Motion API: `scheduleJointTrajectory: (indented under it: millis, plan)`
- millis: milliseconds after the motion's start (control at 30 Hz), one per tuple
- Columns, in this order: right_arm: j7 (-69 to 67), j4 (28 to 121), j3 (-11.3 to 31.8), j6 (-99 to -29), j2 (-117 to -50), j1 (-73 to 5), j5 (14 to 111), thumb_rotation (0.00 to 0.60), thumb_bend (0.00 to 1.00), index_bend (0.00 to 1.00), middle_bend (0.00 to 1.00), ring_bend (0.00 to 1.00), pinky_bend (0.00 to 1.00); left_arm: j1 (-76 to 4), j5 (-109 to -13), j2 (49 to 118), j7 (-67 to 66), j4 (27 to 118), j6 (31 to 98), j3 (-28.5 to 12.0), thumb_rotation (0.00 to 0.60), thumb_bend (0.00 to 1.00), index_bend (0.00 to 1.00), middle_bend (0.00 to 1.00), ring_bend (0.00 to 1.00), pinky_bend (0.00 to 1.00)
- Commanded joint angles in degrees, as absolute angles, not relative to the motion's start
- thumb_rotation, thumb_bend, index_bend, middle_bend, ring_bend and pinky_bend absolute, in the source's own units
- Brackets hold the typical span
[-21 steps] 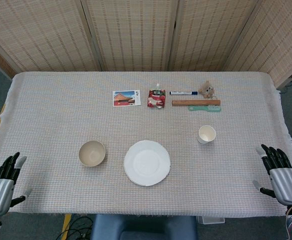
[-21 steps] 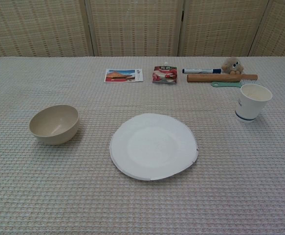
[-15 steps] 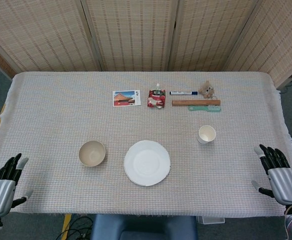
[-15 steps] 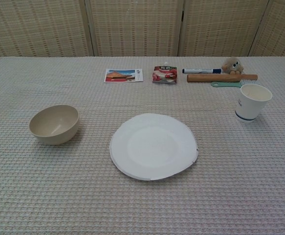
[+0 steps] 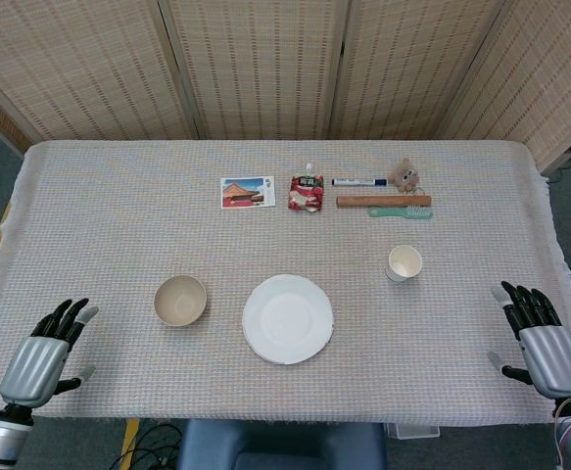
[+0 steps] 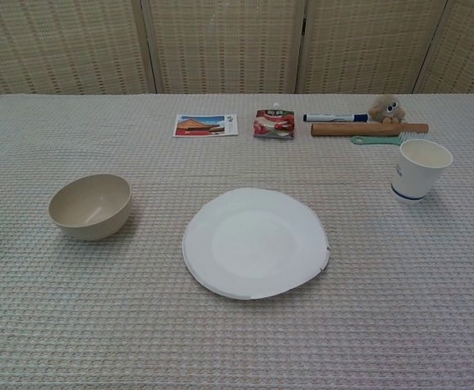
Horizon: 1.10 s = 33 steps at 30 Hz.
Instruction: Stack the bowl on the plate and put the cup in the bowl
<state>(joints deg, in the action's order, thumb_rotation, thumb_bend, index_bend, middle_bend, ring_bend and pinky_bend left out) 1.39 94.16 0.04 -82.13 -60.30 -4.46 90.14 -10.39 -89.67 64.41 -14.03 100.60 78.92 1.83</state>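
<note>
A beige bowl [image 5: 180,299] [image 6: 90,205] stands upright on the cloth, left of a white plate [image 5: 287,318] [image 6: 255,242]. To the right of the plate stands a white paper cup [image 5: 404,263] [image 6: 419,169], upright and apart from it. My left hand [image 5: 47,353] hovers at the near left corner, fingers spread, holding nothing, well short of the bowl. At the near right edge my right hand [image 5: 544,341] is spread too and holds nothing. Neither hand shows in the chest view.
Along the far side lie a postcard [image 5: 247,192], a red pouch [image 5: 307,192], a blue marker [image 5: 358,181], a small plush toy [image 5: 404,174], a wooden stick [image 5: 383,201] and a green brush [image 5: 401,211]. Woven screens stand behind the table.
My left hand has moved right and forward over the table's near left corner. The right hand has barely shifted. Bowl, plate and cup have not moved.
</note>
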Motion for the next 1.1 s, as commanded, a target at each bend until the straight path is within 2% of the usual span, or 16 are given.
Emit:
scheduleJointTrajectory:
  millis: [33,167,467,767,1100]
  plan:
    - [0.0,93.9,0.3,-81.8,-59.8,-4.8,89.9,0.600,0.23,0.00,0.00,0.00,0.00,-13.3,-87.1,65.9,-16.5,102.3,74.8,0.2,0.600,0.25,0.26,0.11,0.00,0.20]
    - [-1.9,93.3,0.3,-81.7,-59.4,-5.0,90.0,0.600,0.23,0.00,0.00,0.00,0.00,-15.6,-84.6,68.3,-20.6,103.2,71.6,-1.2,0.600,0.25,0.35,0.11,0.00,0.20]
    - [-3.1,93.1,-0.2,-80.9,-58.9,-5.4,90.6,0.600,0.23,0.00,0.00,0.00,0.00,-22.0,-79.1,72.2,-26.1,102.8,64.8,-5.1,0.600,0.25,0.43,0.13,0.00,0.19]
    - [-4.6,92.7,0.1,-80.6,-58.5,-5.6,89.8,0.600,0.23,0.00,0.00,0.00,0.00,-26.7,-74.3,75.2,-29.1,100.9,60.4,-6.9,0.600,0.25,0.44,0.13,0.00,0.19]
    - [-5.9,92.3,0.3,-79.9,-58.1,-5.9,89.0,0.600,0.23,0.00,0.00,0.00,0.00,-29.7,-72.0,78.5,-30.3,97.7,59.4,-7.1,0.600,0.25,0.45,0.13,0.00,0.19]
